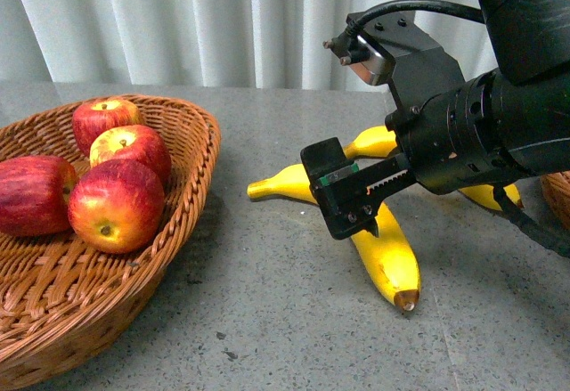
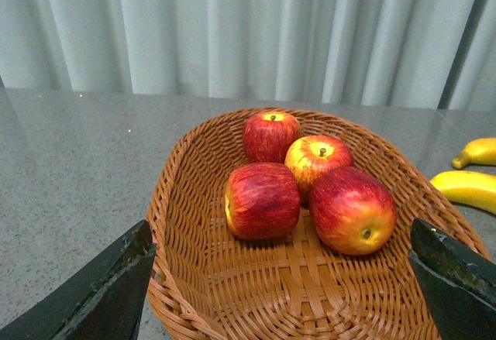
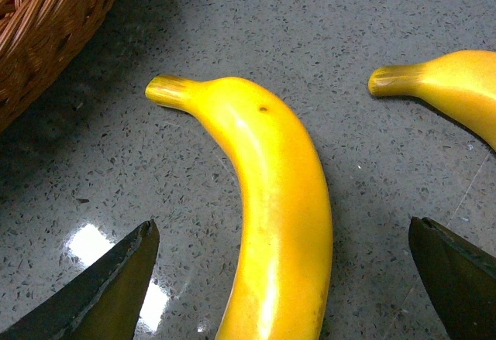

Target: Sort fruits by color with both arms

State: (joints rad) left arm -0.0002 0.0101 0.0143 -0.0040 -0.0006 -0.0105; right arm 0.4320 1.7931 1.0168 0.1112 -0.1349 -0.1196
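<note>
Several red apples (image 1: pixel 116 204) lie in a wicker basket (image 1: pixel 200 155) at the left. In the left wrist view my left gripper (image 2: pixel 280 235) is open and empty, its jaws standing wide on either side of the apples (image 2: pixel 263 200) above the basket's near end. Two yellow bananas lie on the grey table: the near banana (image 1: pixel 392 262) and the far banana (image 1: pixel 374 142). My right gripper (image 1: pixel 343 195) is open, low over the near banana (image 3: pixel 271 185), with one jaw on each side of it and not touching. The far banana (image 3: pixel 449 84) lies beside it.
A second wicker basket (image 1: pixel 559 195) shows at the right edge, behind my right arm. The left basket's rim (image 3: pixel 46 22) is close to the near banana's stem. A white curtain hangs behind the table. Both bananas also show in the left wrist view (image 2: pixel 469 187).
</note>
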